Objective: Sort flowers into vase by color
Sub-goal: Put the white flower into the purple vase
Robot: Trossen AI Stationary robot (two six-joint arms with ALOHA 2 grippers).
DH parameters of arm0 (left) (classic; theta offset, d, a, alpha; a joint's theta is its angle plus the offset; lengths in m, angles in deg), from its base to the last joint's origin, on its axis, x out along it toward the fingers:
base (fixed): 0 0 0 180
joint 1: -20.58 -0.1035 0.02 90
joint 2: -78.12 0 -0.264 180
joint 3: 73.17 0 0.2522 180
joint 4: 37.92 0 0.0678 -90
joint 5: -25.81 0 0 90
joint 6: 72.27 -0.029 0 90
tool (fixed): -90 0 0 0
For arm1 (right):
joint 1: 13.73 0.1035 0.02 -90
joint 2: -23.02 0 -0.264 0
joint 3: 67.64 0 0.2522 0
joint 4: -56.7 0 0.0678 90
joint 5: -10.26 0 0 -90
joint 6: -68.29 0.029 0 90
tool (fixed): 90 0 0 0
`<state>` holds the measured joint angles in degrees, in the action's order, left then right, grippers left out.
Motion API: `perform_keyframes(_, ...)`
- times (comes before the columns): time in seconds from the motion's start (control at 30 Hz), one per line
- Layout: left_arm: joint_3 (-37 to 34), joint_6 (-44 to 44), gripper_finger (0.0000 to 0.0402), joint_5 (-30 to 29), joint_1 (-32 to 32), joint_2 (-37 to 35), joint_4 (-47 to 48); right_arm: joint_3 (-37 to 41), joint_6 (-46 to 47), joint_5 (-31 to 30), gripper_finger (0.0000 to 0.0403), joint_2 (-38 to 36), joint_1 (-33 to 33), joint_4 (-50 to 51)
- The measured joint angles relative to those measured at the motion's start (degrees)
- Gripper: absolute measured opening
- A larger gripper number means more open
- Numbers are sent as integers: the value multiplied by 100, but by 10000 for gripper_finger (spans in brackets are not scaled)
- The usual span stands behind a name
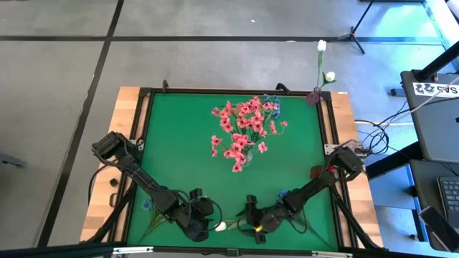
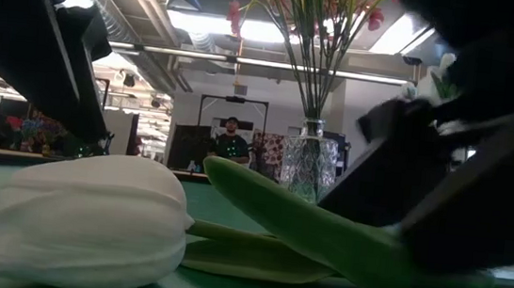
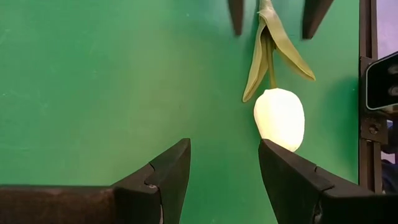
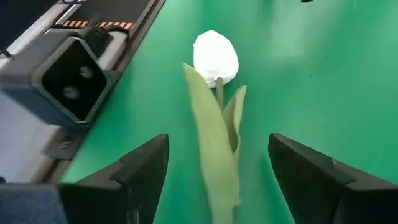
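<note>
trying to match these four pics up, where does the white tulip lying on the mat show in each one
High view: white tulip at the mat's near edge, between the two grippers.
Low view: bud fills the lower left, leaves trailing right.
Left wrist view: bud just beyond the open left gripper.
Right wrist view: bud ahead, its leaves between the open right gripper fingers.
Shared landmark: the green mat.
</note>
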<state>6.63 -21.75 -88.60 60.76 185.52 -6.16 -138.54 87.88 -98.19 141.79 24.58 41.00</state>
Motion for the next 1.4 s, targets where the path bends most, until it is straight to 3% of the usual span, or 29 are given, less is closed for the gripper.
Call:
perform_keyframes(0.23, 1, 307, 185, -2, -2, 0, 0, -11, -166, 49, 252, 226, -130, -187)
perform_keyframes(0.67, 327, 477, 185, -17, -94, -271, 100, -35, -401, 363, 18, 191, -139, -3)
perform_keyframes(0.8, 767, 444, 185, -69, -147, -703, 633, -283, -279, 585, 23, -122, -115, 705)
perform_keyframes(1.07, 1516, -83, 185, -390, -61, -1741, 1473, -1349, -520, 608, 10, -1634, -171, 1958)
perform_keyframes(1.23, 1749, -555, 185, -1205, -83, -2430, 1259, -1909, -659, 726, 17, -2499, -365, 2044)
perform_keyframes(1.33, 1759, -1168, 185, -1674, -145, -2647, 537, -2210, -750, 935, 8, -2897, -543, 2021)
perform_keyframes(1.4, 1759, -1873, 185, -1685, -226, -2663, -171, -2412, -865, 963, 9, -3129, -635, 1909)
